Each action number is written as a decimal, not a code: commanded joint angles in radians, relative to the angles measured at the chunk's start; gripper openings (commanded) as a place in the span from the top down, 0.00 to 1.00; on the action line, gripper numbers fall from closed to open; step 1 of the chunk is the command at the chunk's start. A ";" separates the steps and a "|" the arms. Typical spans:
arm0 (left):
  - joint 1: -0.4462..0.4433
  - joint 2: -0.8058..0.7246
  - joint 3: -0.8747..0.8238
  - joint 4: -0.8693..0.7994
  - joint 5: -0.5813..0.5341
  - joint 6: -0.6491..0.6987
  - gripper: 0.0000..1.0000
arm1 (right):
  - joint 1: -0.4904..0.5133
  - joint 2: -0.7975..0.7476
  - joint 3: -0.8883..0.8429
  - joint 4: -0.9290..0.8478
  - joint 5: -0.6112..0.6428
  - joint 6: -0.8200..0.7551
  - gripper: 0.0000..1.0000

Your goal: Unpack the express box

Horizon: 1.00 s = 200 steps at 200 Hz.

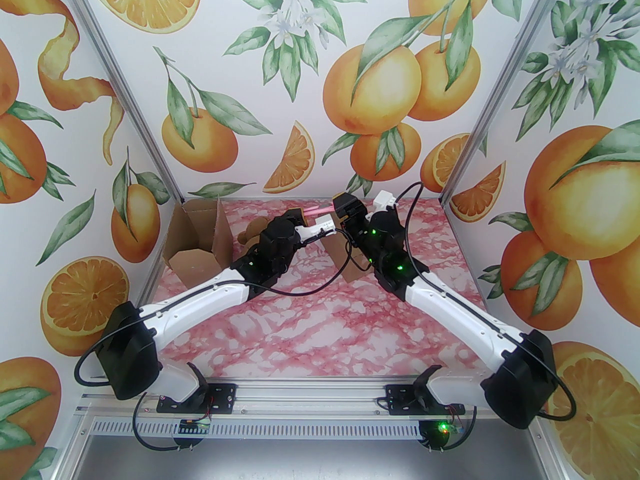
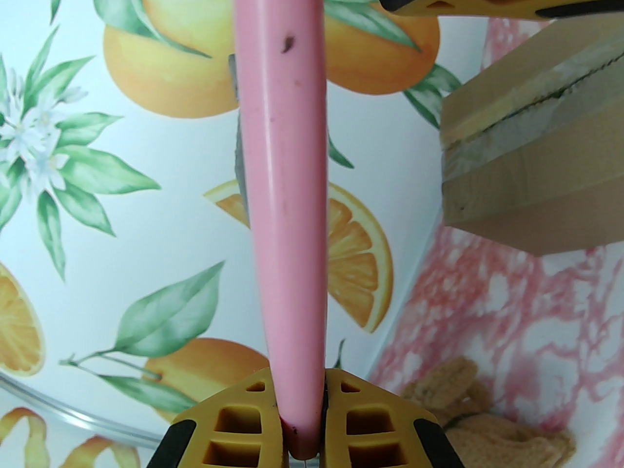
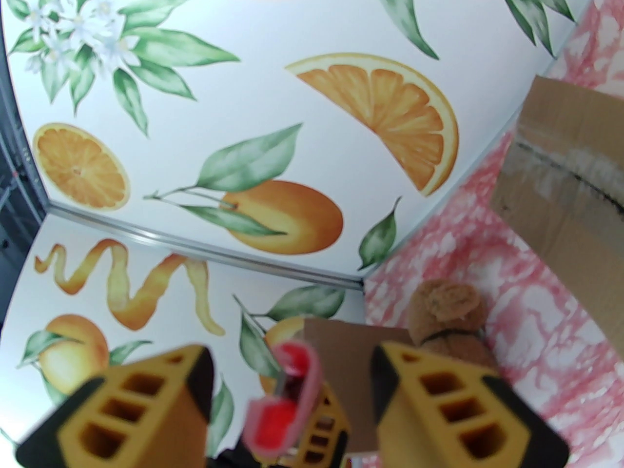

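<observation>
left end effector [image 2: 298, 400] gripping one pink cutter [image 2: 282, 188], two boxes [image 1: 196, 260], one plush [image 3: 446, 305]

Overhead camera looks down; close wrist cameras share the pink tool [image 2: 287, 212].

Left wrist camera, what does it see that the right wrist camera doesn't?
Left wrist camera: the pink cutter seen along its long handle, pinched in the left fingers, with a grey blade edge behind. Right wrist camera: the cutter's red end, poking between the open right fingers, and a second cardboard box behind. Both: the cutter, the taped box, the brown plush toy, the pink marble table and orange wallpaper.
</observation>
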<state>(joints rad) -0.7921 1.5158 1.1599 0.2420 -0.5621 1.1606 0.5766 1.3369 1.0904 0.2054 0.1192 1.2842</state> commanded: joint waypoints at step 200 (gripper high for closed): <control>-0.010 -0.056 -0.022 -0.114 0.037 0.038 0.28 | -0.045 0.056 -0.012 0.058 0.005 -0.010 0.88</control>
<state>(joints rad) -0.8162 1.5116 1.0851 0.3111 -0.5884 1.3392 0.5610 1.3758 1.0977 0.1844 0.0971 1.3102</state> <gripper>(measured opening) 0.701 0.174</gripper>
